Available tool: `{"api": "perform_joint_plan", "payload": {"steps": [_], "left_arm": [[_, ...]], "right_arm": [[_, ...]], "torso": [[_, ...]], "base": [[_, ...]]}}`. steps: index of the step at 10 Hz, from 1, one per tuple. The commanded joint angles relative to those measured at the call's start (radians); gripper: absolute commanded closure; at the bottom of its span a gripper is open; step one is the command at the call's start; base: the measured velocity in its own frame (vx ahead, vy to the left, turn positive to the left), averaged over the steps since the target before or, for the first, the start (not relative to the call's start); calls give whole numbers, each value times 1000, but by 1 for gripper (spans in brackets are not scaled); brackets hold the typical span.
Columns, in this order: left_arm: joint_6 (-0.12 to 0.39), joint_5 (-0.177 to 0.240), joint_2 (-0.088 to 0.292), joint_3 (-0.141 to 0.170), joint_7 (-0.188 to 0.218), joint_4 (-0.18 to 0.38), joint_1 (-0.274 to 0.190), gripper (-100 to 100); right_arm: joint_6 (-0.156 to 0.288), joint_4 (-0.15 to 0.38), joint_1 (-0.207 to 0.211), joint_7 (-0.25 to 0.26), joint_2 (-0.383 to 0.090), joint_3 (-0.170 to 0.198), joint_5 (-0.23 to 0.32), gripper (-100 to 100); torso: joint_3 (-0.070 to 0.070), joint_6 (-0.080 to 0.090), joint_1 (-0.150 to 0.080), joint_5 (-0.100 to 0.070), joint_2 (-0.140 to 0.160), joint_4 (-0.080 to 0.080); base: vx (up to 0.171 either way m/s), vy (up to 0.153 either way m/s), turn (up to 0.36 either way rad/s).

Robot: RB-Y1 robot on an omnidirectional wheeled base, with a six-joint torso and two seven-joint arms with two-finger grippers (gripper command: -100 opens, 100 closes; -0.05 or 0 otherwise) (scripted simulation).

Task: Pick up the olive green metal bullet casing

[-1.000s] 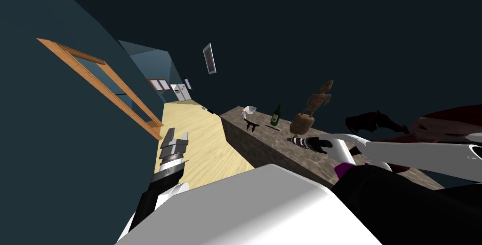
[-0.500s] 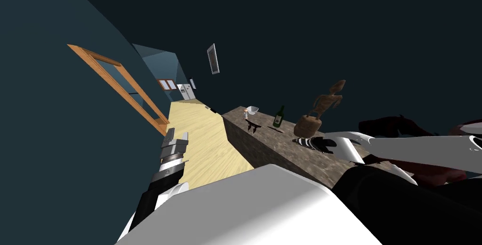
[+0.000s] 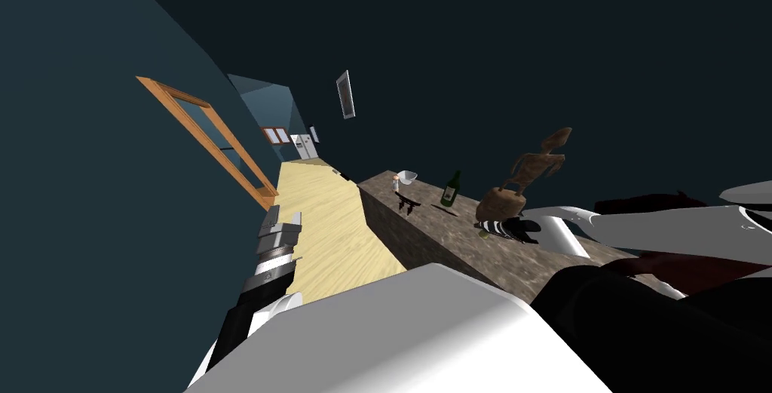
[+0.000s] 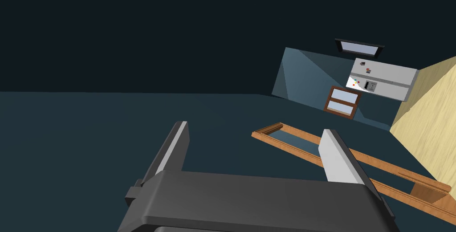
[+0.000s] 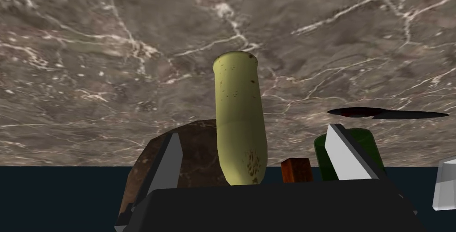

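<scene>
The olive green bullet casing [image 5: 239, 118] stands on the brown marbled counter [image 5: 111, 64], a pale yellow-green tube with a rounded end. My right gripper [image 5: 256, 153] is open, and the casing sits between its two fingers [image 5: 171, 160] without either one touching it. In the head view the right gripper [image 3: 488, 228] is low over the counter [image 3: 422, 222], at the foot of a brown figurine [image 3: 528, 173], with a speck of the casing [image 3: 483, 234] just under it. My left gripper [image 3: 279, 222] hangs open beside the floor, away from the counter, and its fingers [image 4: 176, 147] hold nothing.
A green bottle [image 3: 451, 188], a small dark stand [image 3: 407, 201] and a white bowl [image 3: 407, 176] stand farther along the counter. The figurine's round brown base [image 5: 196, 162], a red-brown block [image 5: 296, 170] and the green bottle stand beyond the casing. A wood-framed door [image 3: 203, 139] is on the left wall.
My head view has swung, shifting the whole scene to the right. The right gripper stays at the foot of the figurine, and the left arm has not moved.
</scene>
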Motion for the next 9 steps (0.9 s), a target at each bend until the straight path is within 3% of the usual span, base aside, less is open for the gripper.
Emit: {"api": "perform_joint_plan", "payload": {"steps": [1,4,5,7,8,9], "left_arm": [[0,0,0,0,0,0,0,0],[0,0,0,0,0,0,0,0],[0,0,0,0,0,0,0,0],[0,0,0,0,0,0,0,0],[0,0,0,0,0,0,0,0],[0,0,0,0,0,0,0,0]], "right_arm": [[3,6,5,-49,4,7,35,-100],[8,18,14,-130,13,21,105,-100],[8,18,14,-148,13,21,105,-100],[14,30,24,-223,22,34,175,-100],[14,30,24,-246,22,34,175,-100],[17,36,29,-287,27,41,210,-100]], "torso": [[0,0,0,0,0,0],[2,0,-1,0,3,1],[2,0,0,0,3,1],[2,0,-1,0,3,1],[2,0,-1,0,4,1],[2,0,-1,0,3,1]], "base": [[-20,-9,149],[-52,-14,152],[-35,-11,70],[-48,-19,177],[-48,-16,92],[-42,-9,144]]}}
